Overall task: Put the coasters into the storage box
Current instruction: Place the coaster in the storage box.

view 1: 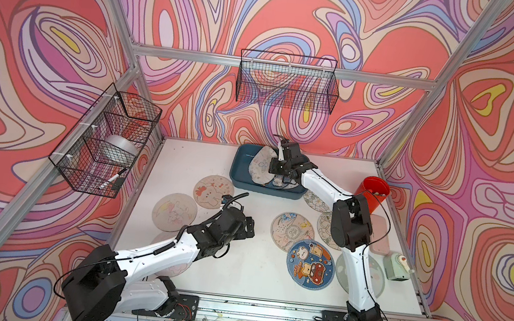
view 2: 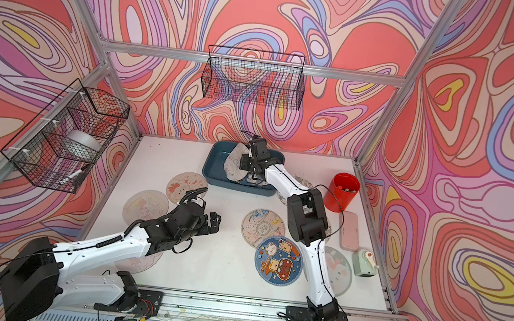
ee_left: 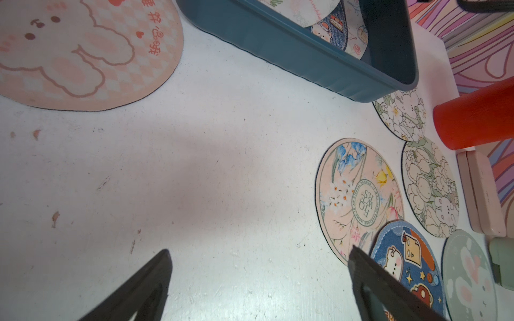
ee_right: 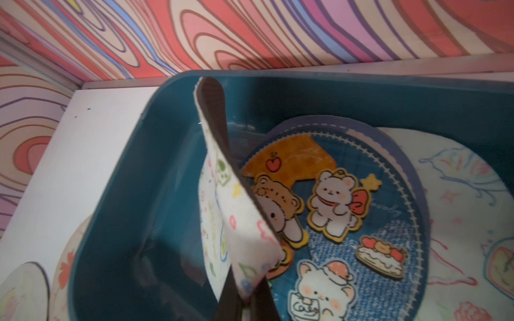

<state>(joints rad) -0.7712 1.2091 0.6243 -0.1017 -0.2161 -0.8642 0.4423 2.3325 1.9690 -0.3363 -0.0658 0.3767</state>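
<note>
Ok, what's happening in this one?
The right end effector is shut on a pale round printed fabric coaster, holding it on edge over the dark teal rectangular plastic storage box. A few coasters already lie in the box, among them a blue denim-look bear one. The left end effector hangs open and empty above the white table. Several coasters are not yet boxed, including a pink rabbit disc and a blue-rimmed bear disc.

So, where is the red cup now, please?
In both top views the red cup stands by the table's right edge, right of the blue box, behind the pink case.
</note>
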